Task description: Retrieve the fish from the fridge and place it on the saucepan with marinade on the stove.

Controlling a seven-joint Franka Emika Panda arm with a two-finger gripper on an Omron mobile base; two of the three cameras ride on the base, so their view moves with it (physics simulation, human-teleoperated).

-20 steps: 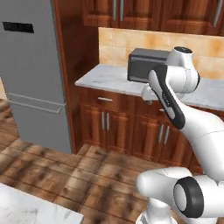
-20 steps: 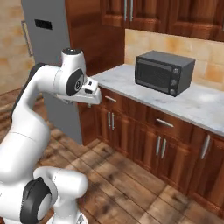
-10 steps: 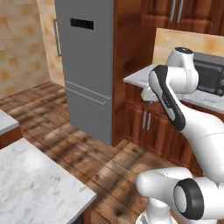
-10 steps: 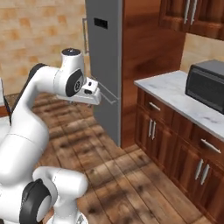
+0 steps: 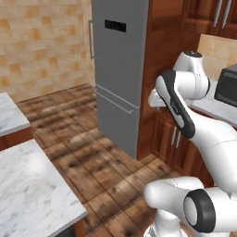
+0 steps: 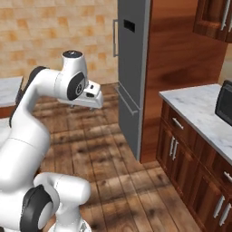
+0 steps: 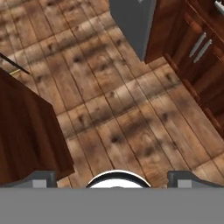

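The tall grey fridge (image 5: pixel 118 69) stands shut against a brown wood side panel, with its bar handle on the left and a dark display panel up high. It also rises at the back of the right base view (image 6: pixel 131 68), and its lower corner is at the top of the hand view (image 7: pixel 131 17). My gripper (image 6: pixel 90 100) hangs over the wooden floor well short of the fridge, pointing down. Its fingertips (image 7: pixel 40 177) stand wide apart, open, with nothing between them. The fish is hidden. The saucepan, the marinade and the stove are out of view.
A grey microwave (image 6: pixel 225 102) sits on the marble counter (image 6: pixel 195 108) right of the fridge, above wood cabinets (image 7: pixel 197 48). A marble island (image 5: pixel 32 185) lies at lower left. A dark wood block (image 7: pixel 26 135) is close on the hand's left. Wooden floor lies between.
The whole picture has shifted because the base moved: the fridge is now slightly smaller and near the middle, and the microwave has slid to the right edge. The arm keeps its pose, gripper open.
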